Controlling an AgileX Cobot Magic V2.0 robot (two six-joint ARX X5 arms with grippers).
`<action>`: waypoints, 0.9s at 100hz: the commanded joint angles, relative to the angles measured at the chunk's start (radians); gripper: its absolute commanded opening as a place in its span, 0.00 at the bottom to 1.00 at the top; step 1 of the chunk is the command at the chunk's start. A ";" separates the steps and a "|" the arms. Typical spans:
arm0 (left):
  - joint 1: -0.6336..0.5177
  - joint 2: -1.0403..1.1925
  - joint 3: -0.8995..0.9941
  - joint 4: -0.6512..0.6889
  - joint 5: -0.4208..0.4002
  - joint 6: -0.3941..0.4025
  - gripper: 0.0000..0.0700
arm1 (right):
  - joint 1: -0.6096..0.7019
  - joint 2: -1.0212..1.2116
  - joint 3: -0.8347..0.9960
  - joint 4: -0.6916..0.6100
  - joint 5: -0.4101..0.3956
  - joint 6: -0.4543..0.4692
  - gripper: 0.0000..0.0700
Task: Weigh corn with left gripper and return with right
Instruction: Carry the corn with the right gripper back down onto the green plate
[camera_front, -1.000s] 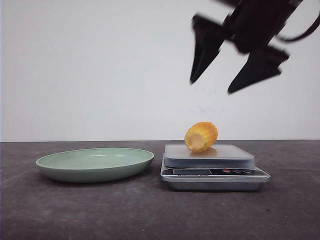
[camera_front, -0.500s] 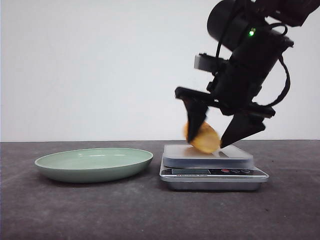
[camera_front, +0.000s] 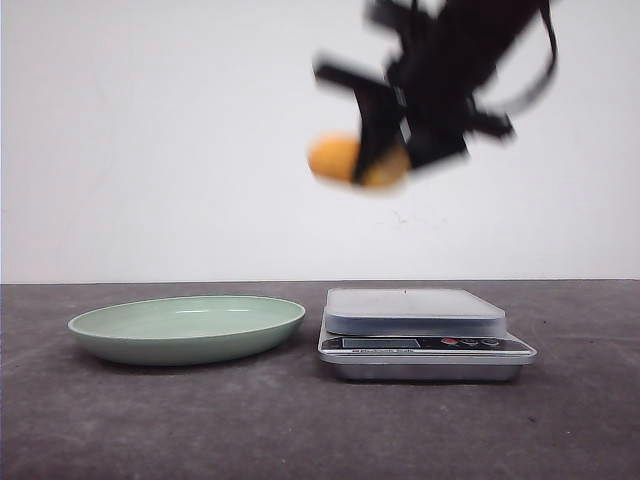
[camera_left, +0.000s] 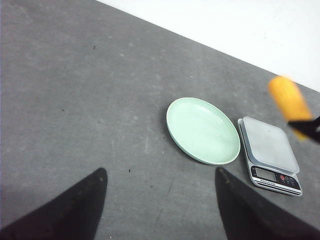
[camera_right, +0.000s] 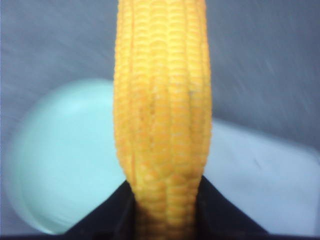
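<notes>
The right gripper (camera_front: 385, 150) is clamped on the corn (camera_front: 345, 160), held high in the air above the gap between the green plate (camera_front: 120, 345) and the scale (camera_front: 425, 345). Blur suggests fast travel, so the cob's rounded, ridged skin might slip and drop short of the plate onto the desk (camera_front: 300, 430). The left gripper (camera_left: 160, 200) hangs wide and empty.

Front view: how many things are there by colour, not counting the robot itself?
Yellow-orange: 1, the corn, held in the air by the right gripper's fingers.
Pale green: 1, the plate.
Silver-grey: 1, the scale.
Total: 3.
</notes>
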 joint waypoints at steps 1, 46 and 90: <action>0.000 -0.002 0.013 -0.022 0.002 0.016 0.58 | 0.043 0.011 0.072 -0.024 0.000 -0.021 0.00; 0.000 -0.002 0.013 0.000 -0.004 0.021 0.58 | 0.231 0.346 0.386 -0.068 0.064 0.029 0.00; 0.000 -0.002 0.013 -0.019 -0.001 0.021 0.58 | 0.196 0.581 0.431 -0.237 0.040 0.085 0.00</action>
